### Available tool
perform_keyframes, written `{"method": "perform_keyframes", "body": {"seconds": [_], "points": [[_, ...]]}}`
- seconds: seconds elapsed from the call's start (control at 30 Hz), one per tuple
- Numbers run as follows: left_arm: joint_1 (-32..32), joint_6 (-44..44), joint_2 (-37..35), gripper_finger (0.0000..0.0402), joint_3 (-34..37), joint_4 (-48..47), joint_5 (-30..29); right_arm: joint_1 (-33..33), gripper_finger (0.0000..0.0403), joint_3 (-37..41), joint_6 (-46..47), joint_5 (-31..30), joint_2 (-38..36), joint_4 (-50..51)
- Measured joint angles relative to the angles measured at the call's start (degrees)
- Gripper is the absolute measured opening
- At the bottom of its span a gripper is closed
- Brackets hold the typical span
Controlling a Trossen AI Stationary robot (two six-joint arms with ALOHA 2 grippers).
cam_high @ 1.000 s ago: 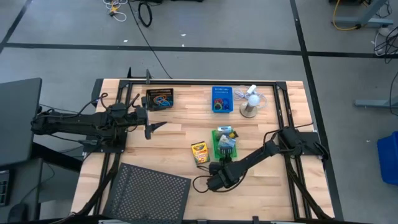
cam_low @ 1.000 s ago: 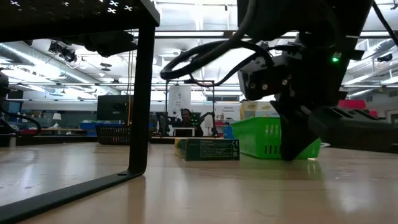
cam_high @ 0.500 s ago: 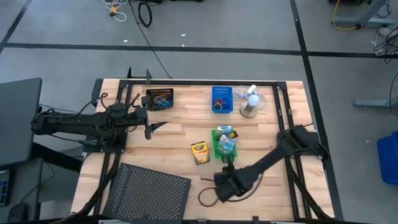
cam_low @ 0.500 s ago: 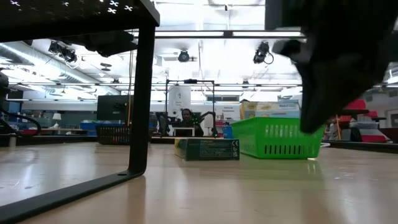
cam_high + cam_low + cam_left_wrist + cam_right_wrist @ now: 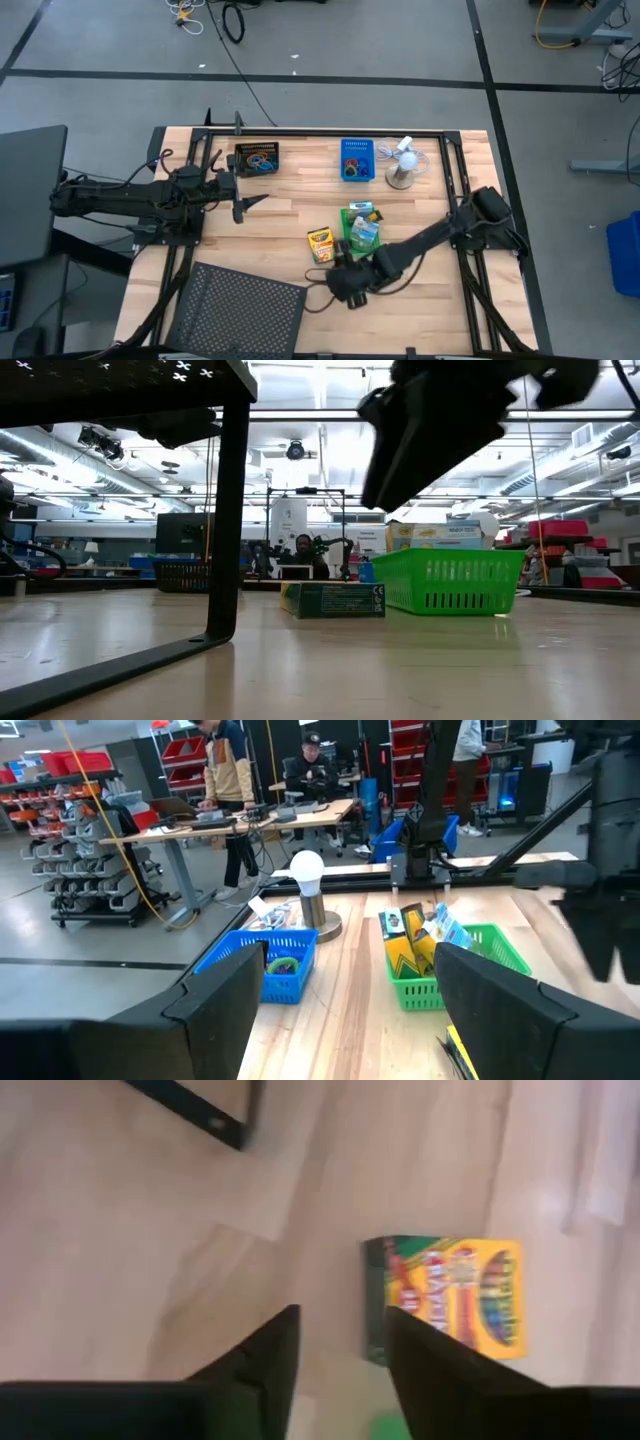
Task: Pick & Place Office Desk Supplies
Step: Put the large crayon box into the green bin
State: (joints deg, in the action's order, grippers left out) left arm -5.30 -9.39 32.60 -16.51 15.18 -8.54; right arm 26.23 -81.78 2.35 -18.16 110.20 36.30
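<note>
yellow and lying flat on the wooden table (image 5: 280, 235), the crayon box (image 5: 321, 245) is sitting just beside the green bin (image 5: 361, 232), which is holding small green-white boxes (image 5: 364, 228). the right gripper (image 5: 338, 281) is hovering near the crayon box with its fingers (image 5: 425, 1360) parted and nothing between them, the box showing just beyond their tips in the right wrist view. the left gripper (image 5: 243, 195) is waiting with its fingers spread and empty, near the black bin (image 5: 257, 159), while the blue bin (image 5: 356, 160) is standing beside the white light bulb (image 5: 402, 165).
</note>
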Motion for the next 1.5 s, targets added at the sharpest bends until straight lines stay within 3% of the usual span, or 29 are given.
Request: {"method": "perform_keyframes", "body": {"seconds": [0.17, 0.57, 0.7, 0.83, 0.97, 1.27, 1.5], "points": [[0.0, 0.89, 0.0, 0.0303, 0.0, 0.18, 0.0, -6.09, 0.0196, 0.0, -7.84, 3.83, -2.12, 4.62], [0.04, 3.15, 0.0, 0.0303, 0.0, 2.33, 0.0, -29.11, 0.0185, -0.02, -26.45, 39.86, -4.82, 5.25], [0.04, 3.65, 0.0, 0.0303, 0.0, 3.08, 0.0, -35.44, 0.0185, -0.02, -29.97, 47.41, -4.84, 3.43], [0.04, 4.0, 0.0, 0.0303, 0.0, 3.05, -0.3, -39.78, 0.0185, -0.02, -30.7, 49.44, -4.79, -0.3], [0.0, 3.56, 0.0, 0.0303, 0.0, 3.08, -0.46, -39.97, 0.0185, -0.15, -30.36, 50.75, -2.34, -3.82], [0.0, 2.48, 0.23, 0.0303, 0.0, 2.99, -0.48, -37.53, 0.0185, -9.1, -33.26, 49.86, 6.55, 5.21], [0.0, 2.4, 2.03, 0.0303, 0.0, 1.8, -0.46, -35.63, 0.0185, -9.75, -33.22, 49.26, 10.38, 9.28]]}}
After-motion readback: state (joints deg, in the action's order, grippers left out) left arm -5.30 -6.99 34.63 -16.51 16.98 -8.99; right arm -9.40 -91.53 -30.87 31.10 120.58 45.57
